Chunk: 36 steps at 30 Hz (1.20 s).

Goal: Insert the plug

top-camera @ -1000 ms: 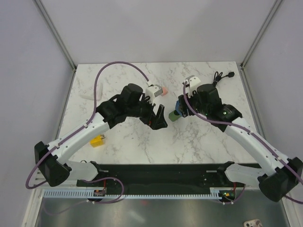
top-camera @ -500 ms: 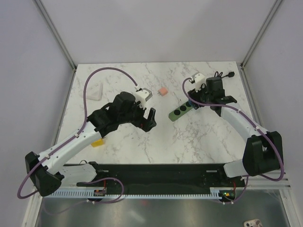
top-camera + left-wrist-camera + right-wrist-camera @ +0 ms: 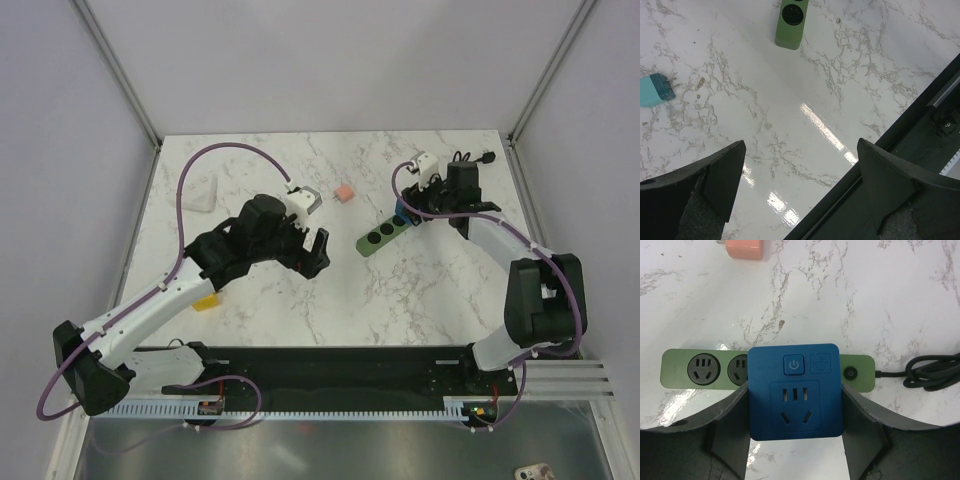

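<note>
From above, the green plastic power strip [image 3: 377, 237] lies slantwise on the white marble table [image 3: 420, 290]. The blue square adapter plug [image 3: 401, 213] is held above its far-right end, where the right gripper [image 3: 408, 207] reaches in. The left gripper [image 3: 316, 252] hangs near the strip's other end, apart from it, with a small pink block [image 3: 344, 191] beyond. The left wrist view shows that gripper spread wide and holding nothing, with the strip's end ahead. The right wrist view shows the fingers [image 3: 727, 425] pressed against both sides of the plug, which covers the socket next to the strip's power button; its pins are not yet in. Judging from this, the danger ahead is a half-seated plug: letting go could leave it tilted, and pulling back while pinching could lift the unheld strip and tug its black cable [image 3: 932, 372]. Against half a second ago, the right wrist has edged slightly toward the table's far side; the left arm and the strip match.
</note>
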Each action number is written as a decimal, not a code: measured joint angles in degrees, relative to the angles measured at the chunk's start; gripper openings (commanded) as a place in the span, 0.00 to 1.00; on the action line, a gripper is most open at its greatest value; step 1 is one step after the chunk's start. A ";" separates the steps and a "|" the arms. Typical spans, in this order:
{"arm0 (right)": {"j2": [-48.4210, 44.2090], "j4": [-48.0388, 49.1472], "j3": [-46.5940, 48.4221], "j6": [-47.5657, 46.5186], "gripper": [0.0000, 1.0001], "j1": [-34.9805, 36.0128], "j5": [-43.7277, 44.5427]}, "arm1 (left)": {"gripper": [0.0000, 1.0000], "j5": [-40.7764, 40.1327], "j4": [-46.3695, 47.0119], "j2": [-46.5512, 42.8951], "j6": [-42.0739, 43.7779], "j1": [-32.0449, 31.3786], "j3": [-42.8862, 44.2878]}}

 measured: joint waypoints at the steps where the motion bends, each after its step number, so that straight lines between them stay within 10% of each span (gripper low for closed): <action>1: 0.39 0.70 -0.07 -0.02 0.00 -0.11 -0.87 | 1.00 -0.07 0.00 0.00 0.02 0.00 -0.02; 36: 9.05 0.90 4.70 -4.52 0.00 -4.92 -6.88 | 1.00 0.37 0.17 -0.63 1.36 0.00 -0.63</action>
